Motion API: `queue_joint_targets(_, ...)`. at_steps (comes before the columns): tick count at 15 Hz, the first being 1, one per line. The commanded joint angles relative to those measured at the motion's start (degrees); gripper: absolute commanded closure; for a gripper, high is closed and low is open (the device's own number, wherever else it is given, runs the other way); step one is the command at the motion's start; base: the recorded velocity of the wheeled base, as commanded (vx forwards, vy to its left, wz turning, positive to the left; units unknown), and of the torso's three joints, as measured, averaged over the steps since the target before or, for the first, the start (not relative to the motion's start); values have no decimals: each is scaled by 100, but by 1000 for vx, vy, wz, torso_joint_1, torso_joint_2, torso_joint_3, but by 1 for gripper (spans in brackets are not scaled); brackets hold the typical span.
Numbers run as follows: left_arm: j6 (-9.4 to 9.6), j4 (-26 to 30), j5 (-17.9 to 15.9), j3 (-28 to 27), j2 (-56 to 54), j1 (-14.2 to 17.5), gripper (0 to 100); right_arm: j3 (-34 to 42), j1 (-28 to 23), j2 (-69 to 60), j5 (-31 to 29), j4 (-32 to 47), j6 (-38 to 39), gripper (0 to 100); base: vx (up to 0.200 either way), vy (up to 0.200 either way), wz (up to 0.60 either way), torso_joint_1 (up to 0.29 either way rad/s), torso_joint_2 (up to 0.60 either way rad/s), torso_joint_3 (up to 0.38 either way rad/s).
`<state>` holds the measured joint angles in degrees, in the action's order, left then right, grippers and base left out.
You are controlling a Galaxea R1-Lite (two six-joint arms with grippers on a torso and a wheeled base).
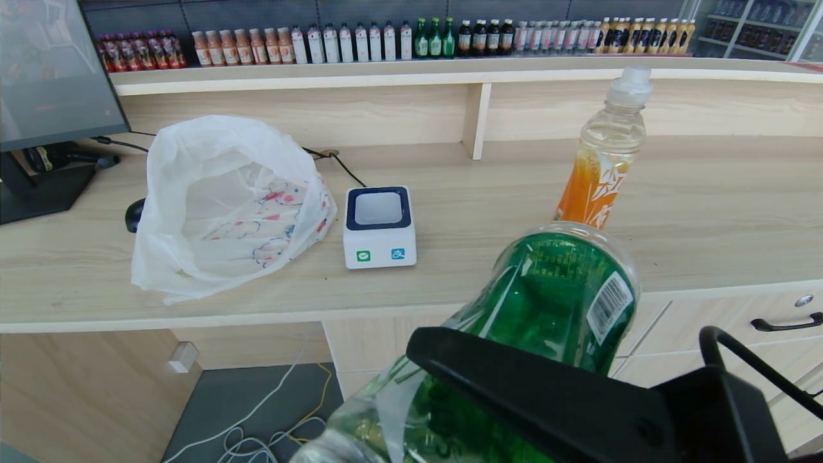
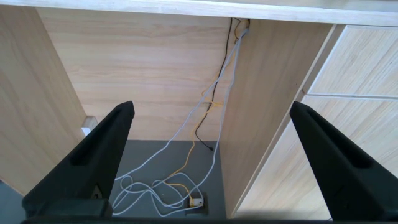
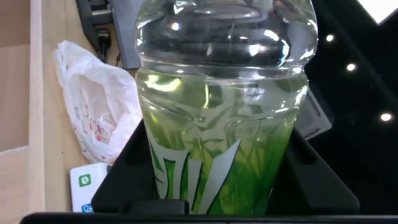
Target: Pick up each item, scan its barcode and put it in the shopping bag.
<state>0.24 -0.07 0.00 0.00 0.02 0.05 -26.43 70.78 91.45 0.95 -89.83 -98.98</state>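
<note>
Head view shows the green bottle (image 1: 553,302) up in the air, out by the near edge of the table (image 1: 482,186). The right fingers (image 3: 121,180) are squeezed tight on it, one on each side of its middle. The bottle is tipped over. Its flat bottom points up and toward the far edge, and its neck end points down and back toward the robot. The barcode (image 1: 609,305) is a white patch near the bottom end, and it faces up and to the right.

The scanner (image 1: 379,225) sits on the table to the left of the bottle, with its window facing up. So I think the bottle must go left and roll over, until the barcode looks down at the window. The right arm has the bottle, so that job is for it. The bag (image 1: 225,199) lies open just left of the scanner.

An orange bottle (image 1: 601,154) stands upright farther back, toward the right end. The green bottle is clear plastic, green inside, and looks slippery. The left fingers (image 2: 93,162) are spread wide with nothing in them, about level with the table top.
</note>
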Motion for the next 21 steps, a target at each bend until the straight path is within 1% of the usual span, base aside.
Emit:
queue_joint_targets(1,2,-1,0,0,-2,4,0,200,-55,-57,-25,-17,643,100,0,0,0,0,0,0)
queue_joint_targets(3,2,-1,0,0,-2,4,0,340,-258,-216,-34,-17,1267,100,0,0,0,0,0,0)
queue_joint_targets(4,2,-1,0,0,-2,4,0,419,-363,-321,-34,-17,1768,100,0,0,0,0,0,0)
queue_joint_targets(5,2,-1,0,0,-2,4,0,490,-433,-321,-25,-17,2506,100,0,0,0,0,0,0)
queue_joint_targets(6,2,-1,0,0,-2,4,0,507,-486,-339,-7,-17,2770,100,0,0,0,0,0,0)
queue_joint_targets(7,2,-1,0,0,-2,4,0,402,-679,-558,-34,-17,2945,100,0,0,0,0,0,0)
queue_joint_targets(8,2,-1,0,0,-2,4,0,349,-759,-638,-34,-17,3104,100,0,0,0,0,0,0)
queue_joint_targets(10,2,-1,0,0,-2,4,0,736,-741,-690,2,-17,4070,100,0,0,0,0,0,0)
queue_joint_targets(12,2,-1,0,0,-2,4,0,876,-688,-655,-34,-17,4457,100,0,0,0,0,0,0)
queue_joint_targets(13,-7,-1,0,0,-2,4,0,744,-697,-629,-69,-17,4686,100,0,0,0,0,0,0)
queue_joint_targets(14,2,-1,0,0,-2,4,0,692,-697,-523,-174,-17,5116,100,0,0,0,0,0,0)
queue_joint_targets(15,2,-1,0,0,-2,4,0,560,-697,-453,-324,-17,5336,100,0,0,0,0,0,0)
queue_joint_targets(16,2,-1,0,0,-2,4,0,419,-688,-418,-438,-17,5389,100,0,0,0,0,0,0)
queue_joint_targets(17,2,-1,0,0,-2,4,0,305,-679,-312,-596,-17,5644,100,0,0,0,0,0,0)
queue_joint_targets(18,-7,-1,0,0,-2,4,0,287,-688,-198,-640,-17,6039,100,0,0,0,0,0,0)
queue_joint_targets(21,2,-1,0,0,-2,4,0,103,-961,171,-763,-17,7428,100,0,0,0,0,0,0)
